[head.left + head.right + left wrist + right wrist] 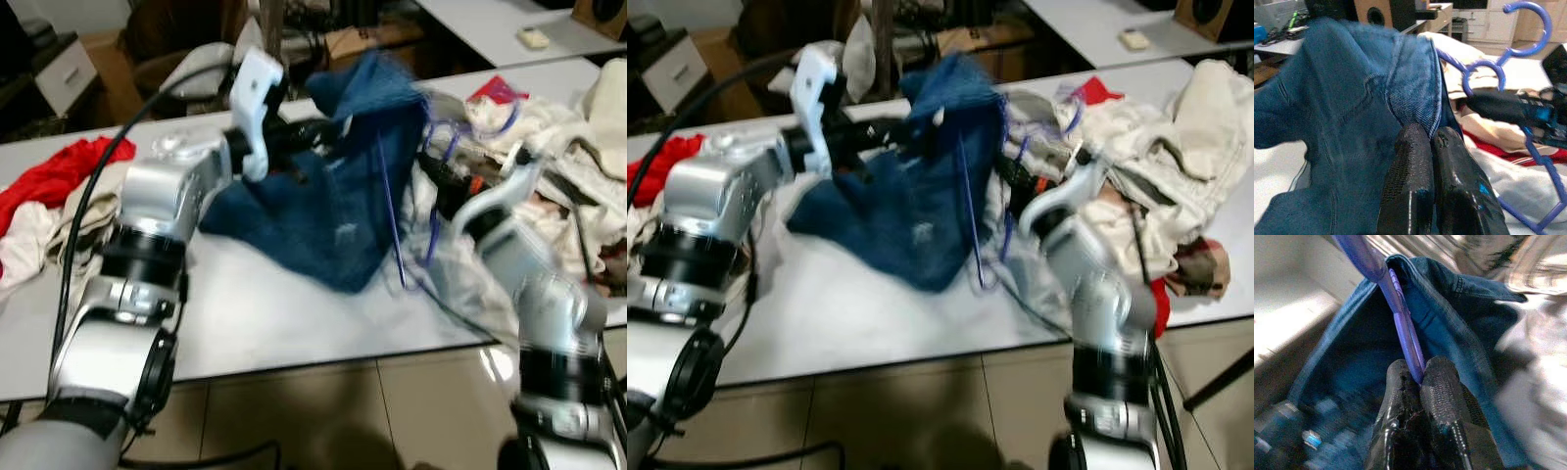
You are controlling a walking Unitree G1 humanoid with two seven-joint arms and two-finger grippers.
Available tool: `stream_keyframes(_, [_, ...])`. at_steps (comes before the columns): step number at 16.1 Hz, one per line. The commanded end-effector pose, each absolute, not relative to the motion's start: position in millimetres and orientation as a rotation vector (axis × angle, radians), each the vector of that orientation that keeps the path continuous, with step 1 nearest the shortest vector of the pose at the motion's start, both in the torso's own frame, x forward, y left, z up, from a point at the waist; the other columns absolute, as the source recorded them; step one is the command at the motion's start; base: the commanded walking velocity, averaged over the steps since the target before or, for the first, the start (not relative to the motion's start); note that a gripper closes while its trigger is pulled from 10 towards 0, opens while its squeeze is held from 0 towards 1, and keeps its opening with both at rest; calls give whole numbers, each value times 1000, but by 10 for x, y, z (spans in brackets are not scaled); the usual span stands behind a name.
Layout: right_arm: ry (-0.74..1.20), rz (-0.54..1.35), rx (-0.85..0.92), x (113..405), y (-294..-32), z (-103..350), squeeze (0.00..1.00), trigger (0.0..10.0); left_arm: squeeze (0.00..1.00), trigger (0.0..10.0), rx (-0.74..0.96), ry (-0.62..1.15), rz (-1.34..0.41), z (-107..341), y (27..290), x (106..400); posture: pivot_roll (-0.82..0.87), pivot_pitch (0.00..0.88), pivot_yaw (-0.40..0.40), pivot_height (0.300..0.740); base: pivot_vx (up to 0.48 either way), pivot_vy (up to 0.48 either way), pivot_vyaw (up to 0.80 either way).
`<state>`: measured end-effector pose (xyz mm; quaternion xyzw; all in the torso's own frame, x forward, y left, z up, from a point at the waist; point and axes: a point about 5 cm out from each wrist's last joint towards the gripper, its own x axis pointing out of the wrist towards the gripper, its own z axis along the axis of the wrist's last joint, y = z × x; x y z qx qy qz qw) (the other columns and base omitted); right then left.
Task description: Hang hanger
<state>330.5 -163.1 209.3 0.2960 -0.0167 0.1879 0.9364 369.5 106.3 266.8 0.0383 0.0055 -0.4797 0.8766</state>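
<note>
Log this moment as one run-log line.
left gripper: shut on blue denim garment | right gripper: shut on purple hanger | stage: hanger not yet hung

garment (333, 211) on table (265, 313), hanger (392, 215) right

— What is holding all the stuff up?
— A long white table (274, 313).
— What lies on it?
— A red cloth (54, 176) on the robot's left, a blue denim piece (323, 225) with its bottom on the middle, and a heap of pale clothes (1156, 147) on the right.
</note>
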Motion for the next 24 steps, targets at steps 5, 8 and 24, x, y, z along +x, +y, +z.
stream_keyframes(5, [-20,296,775,3431,-1632,1997,0,10000,0,0,-165,-83,-1125,2962,860,3571,-122,0,150,740,0,0,0])
stream_keyframes(8, [-9,276,744,3428,-1589,1868,0,10000,0,0,-305,-140,-1143,3200,819,3575,-109,0,154,740,0,0,0])
stream_keyframes(24, [-60,65,557,3463,-971,1474,0,10000,0,0,-536,-132,-1002,3592,742,3718,-31,0,196,740,0,0,0])
